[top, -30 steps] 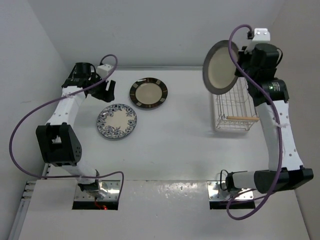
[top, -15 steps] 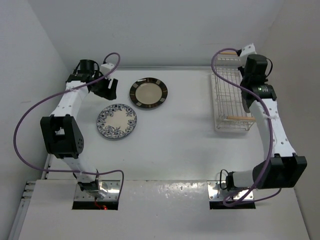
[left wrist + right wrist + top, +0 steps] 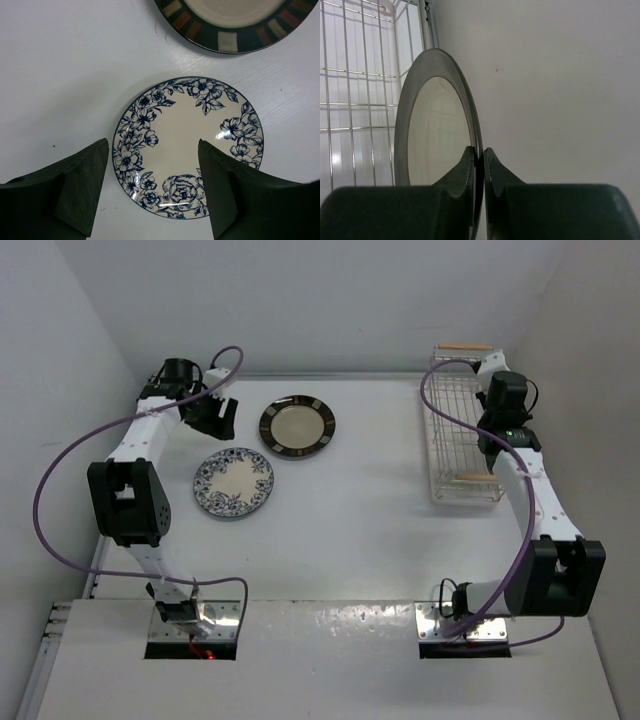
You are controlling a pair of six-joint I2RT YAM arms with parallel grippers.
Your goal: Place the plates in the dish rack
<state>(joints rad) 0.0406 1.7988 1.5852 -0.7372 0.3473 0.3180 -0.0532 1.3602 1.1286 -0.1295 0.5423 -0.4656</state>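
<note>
Plates are the worry here, chiefly the plain dark-rimmed plate (image 3: 437,135), which the right pincer (image 3: 479,152) grips on edge by a thin bite of rim. The hold is narrow and the plate stands upright, so a knock against the rack (image 3: 360,75) wires could twist it between the fingers. If it is let go before its far edge sits between wires, I judge it may tip flat or topple over the rack's side, since it looks close to one long wall. Whether it is seated I cannot tell. That plate runs straight out from the clenched fingers, with rack wires on its left and behind it. The left pincer (image 3: 152,150) hangs spread wide above the floral plate (image 3: 195,130), which lies flat on the table (image 3: 60,65) just beside the brown-rimmed plate (image 3: 235,20); neither is in the rack.
</note>
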